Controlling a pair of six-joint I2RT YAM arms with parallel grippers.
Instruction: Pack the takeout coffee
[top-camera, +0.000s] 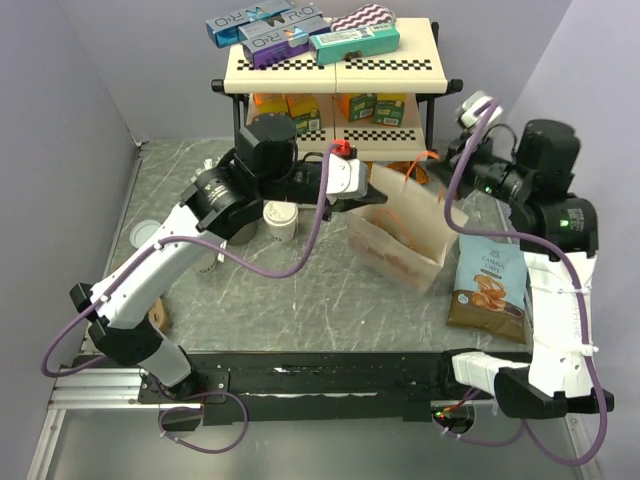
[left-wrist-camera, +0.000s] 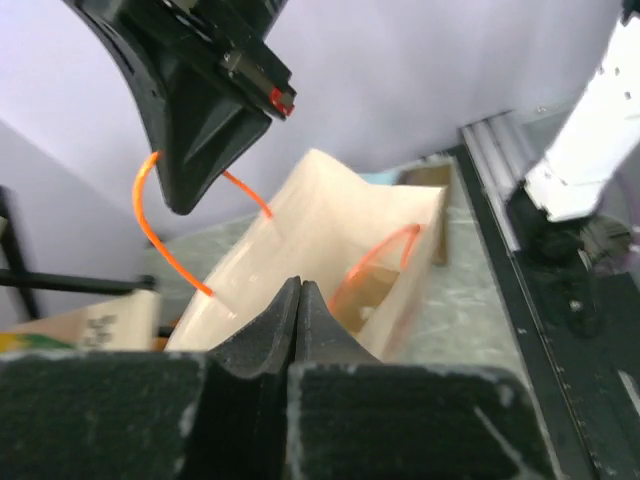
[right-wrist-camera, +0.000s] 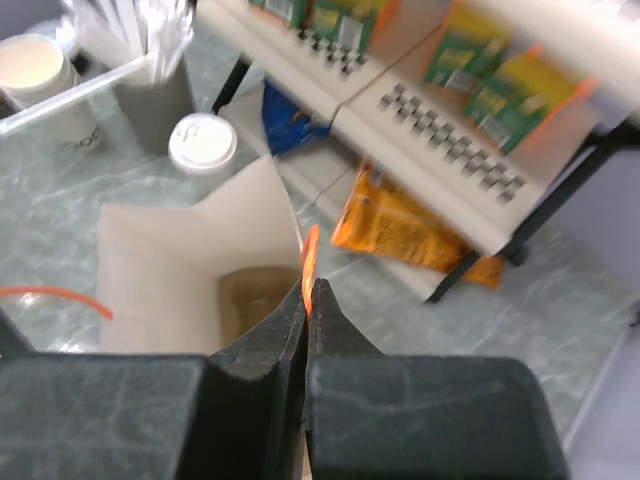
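My right pincer (right-wrist-camera: 306, 296) clamps the orange handle (right-wrist-camera: 310, 252) of the paper bag (right-wrist-camera: 180, 250); my left pincer (left-wrist-camera: 299, 292) is closed, hold unclear.

Bright even light, soft shadows; wrist views blurred

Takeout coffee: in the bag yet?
Out: the takeout coffee stands upright on the table, left of the open paper bag.
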